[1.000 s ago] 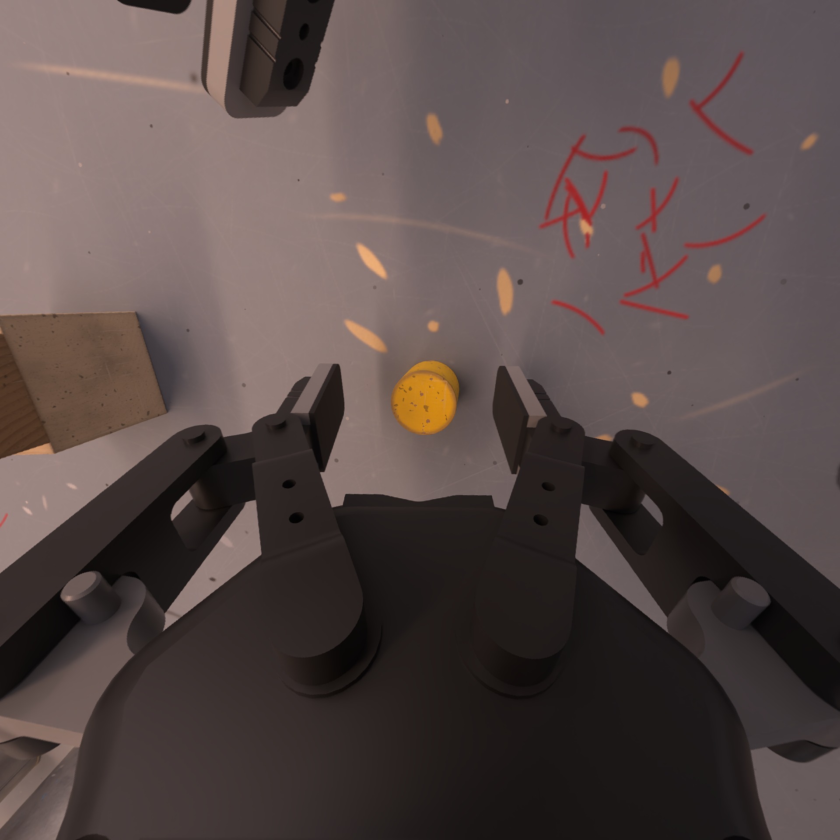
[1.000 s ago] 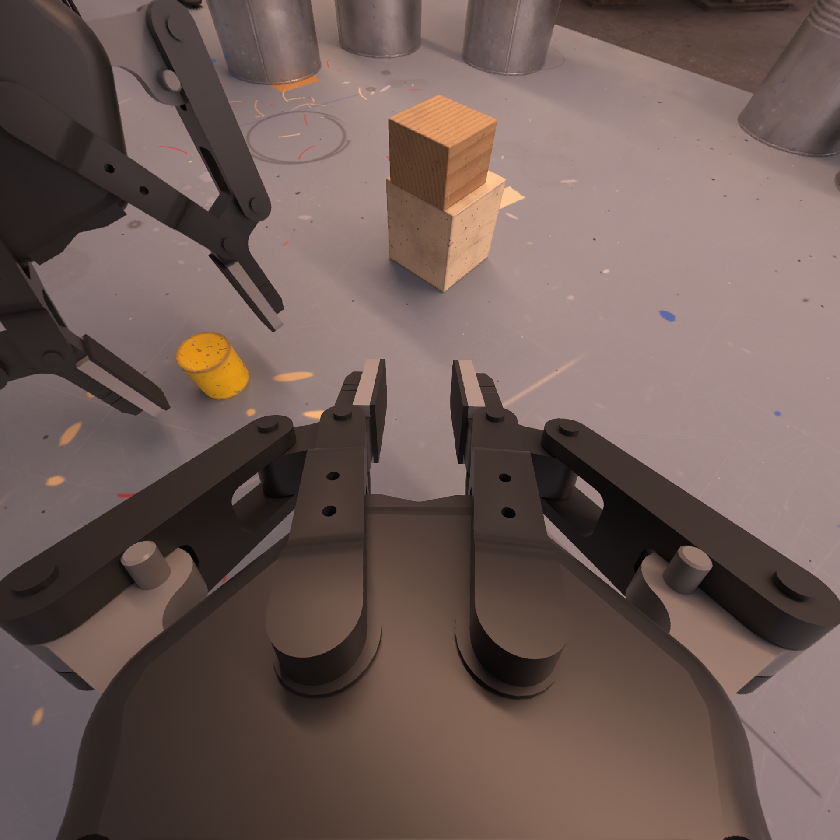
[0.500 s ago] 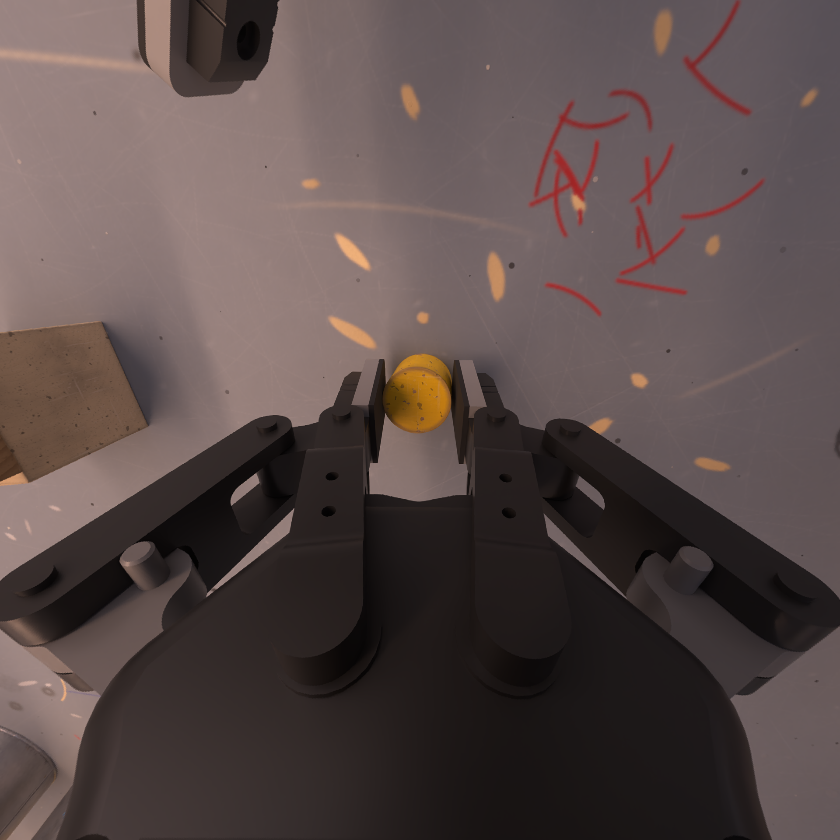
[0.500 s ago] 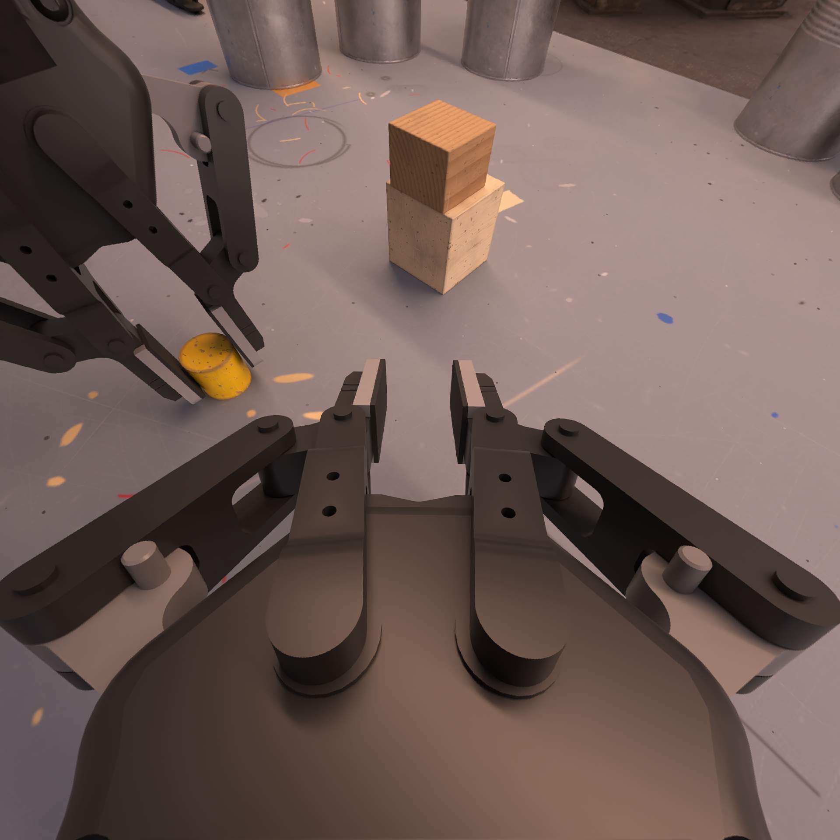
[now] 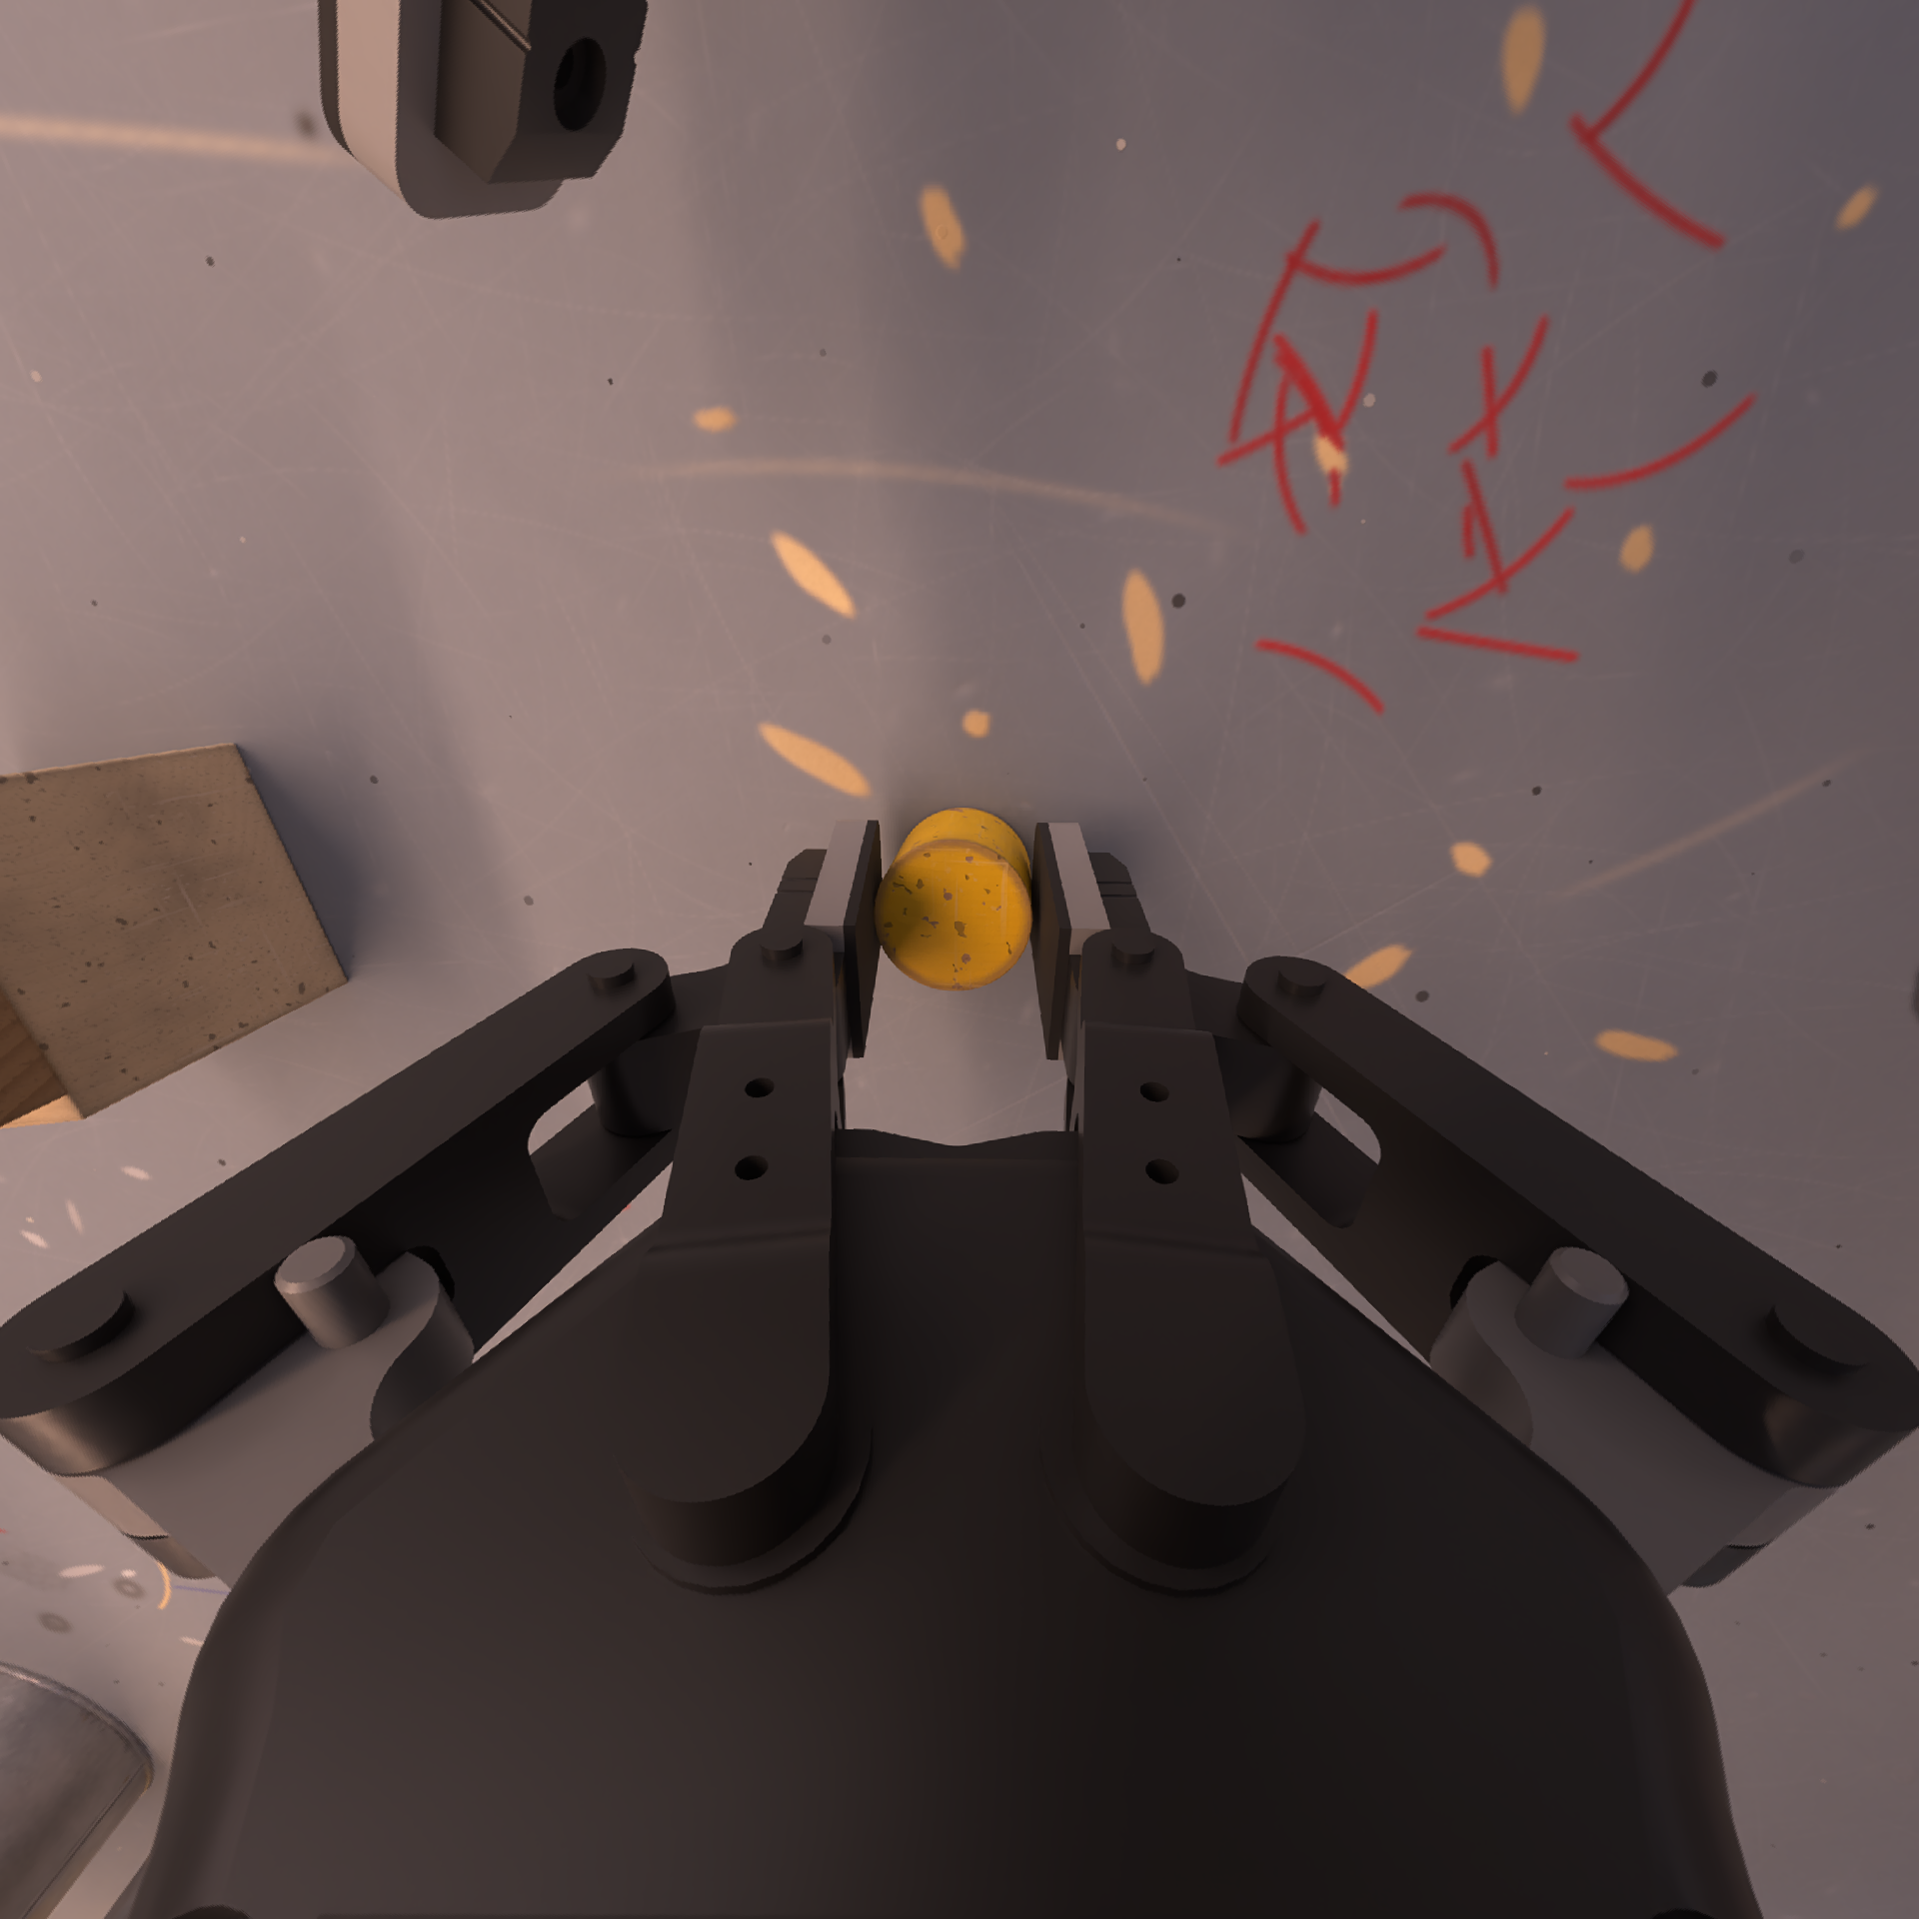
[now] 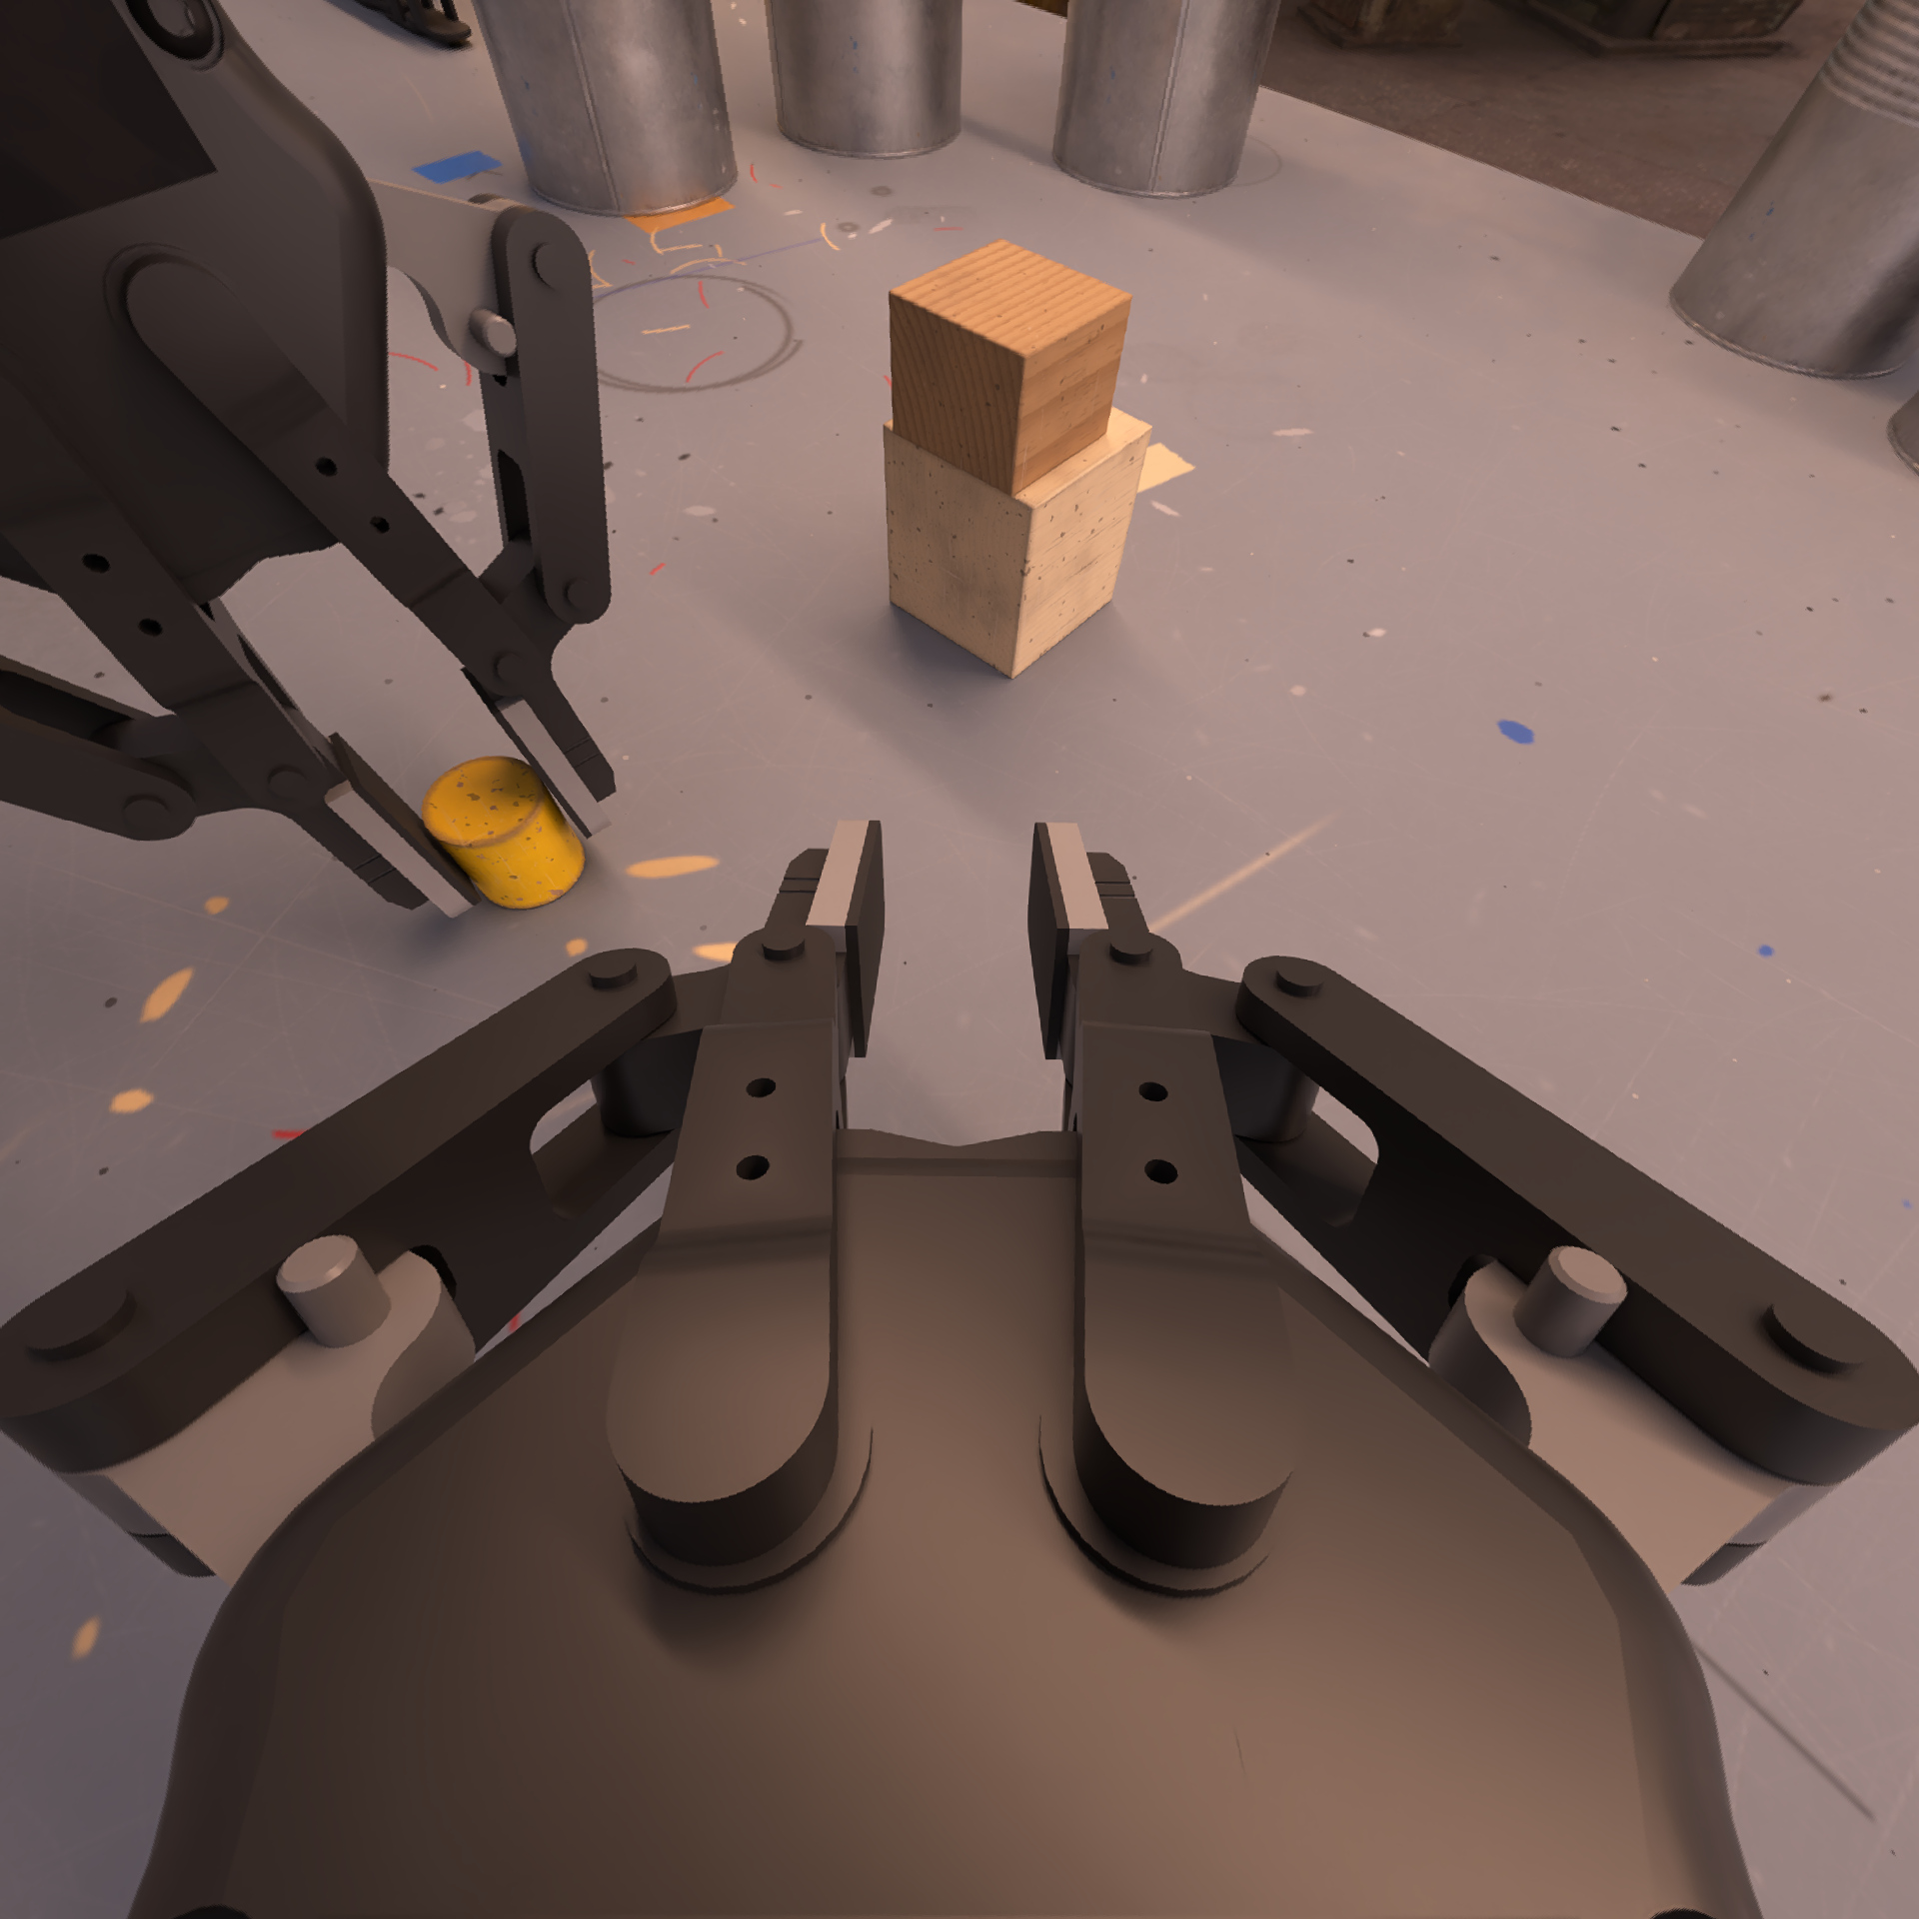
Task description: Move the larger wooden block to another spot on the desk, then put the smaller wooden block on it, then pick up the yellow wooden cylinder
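The yellow wooden cylinder stands between the pads of my left gripper, which is shut on it low at the grey desk. In the right wrist view the cylinder leans slightly in the left gripper; I cannot tell whether it is clear of the desk. The smaller brown block sits on the larger pale block, turned a little on it. The pale block's side also shows in the left wrist view. My right gripper is open and empty, hovering in front of the stack.
Several metal cans stand along the desk's far edge, with one more at the right. Red scribbles and paint flecks mark the desk. Part of the right gripper hangs above the left one.
A second ago the left jaws were wide apart around the cylinder; they closed on it. In the last half second almost nothing moved. The right gripper has kept still.
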Available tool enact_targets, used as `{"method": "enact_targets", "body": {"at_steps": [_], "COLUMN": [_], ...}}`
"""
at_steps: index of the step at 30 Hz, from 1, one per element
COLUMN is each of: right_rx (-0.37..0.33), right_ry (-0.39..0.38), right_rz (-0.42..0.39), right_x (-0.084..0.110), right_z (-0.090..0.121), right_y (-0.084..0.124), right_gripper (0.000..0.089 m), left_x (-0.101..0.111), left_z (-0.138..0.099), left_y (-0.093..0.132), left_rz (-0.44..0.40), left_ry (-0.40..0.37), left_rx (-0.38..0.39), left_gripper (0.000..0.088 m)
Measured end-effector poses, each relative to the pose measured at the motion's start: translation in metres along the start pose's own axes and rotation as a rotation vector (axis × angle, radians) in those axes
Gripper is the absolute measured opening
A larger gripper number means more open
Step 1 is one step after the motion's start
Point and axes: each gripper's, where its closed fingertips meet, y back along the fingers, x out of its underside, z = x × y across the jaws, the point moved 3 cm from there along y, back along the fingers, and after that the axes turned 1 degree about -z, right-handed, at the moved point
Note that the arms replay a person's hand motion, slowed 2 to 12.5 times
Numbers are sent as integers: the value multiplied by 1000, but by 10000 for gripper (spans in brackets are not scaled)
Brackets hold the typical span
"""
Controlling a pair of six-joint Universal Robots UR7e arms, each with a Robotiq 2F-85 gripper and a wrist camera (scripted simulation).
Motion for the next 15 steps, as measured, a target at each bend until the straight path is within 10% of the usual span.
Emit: {"method": "enact_targets", "body": {"at_steps": [15], "right_rx": [-1], "right_ry": [0], "right_rz": [-1], "right_x": [0], "right_z": [0], "right_y": [0], "right_gripper": [257], "left_x": [-2], "left_z": [8], "left_y": [8], "left_rz": [-12], "left_ry": [-7], "left_rx": [-27], "left_gripper": [262]}}
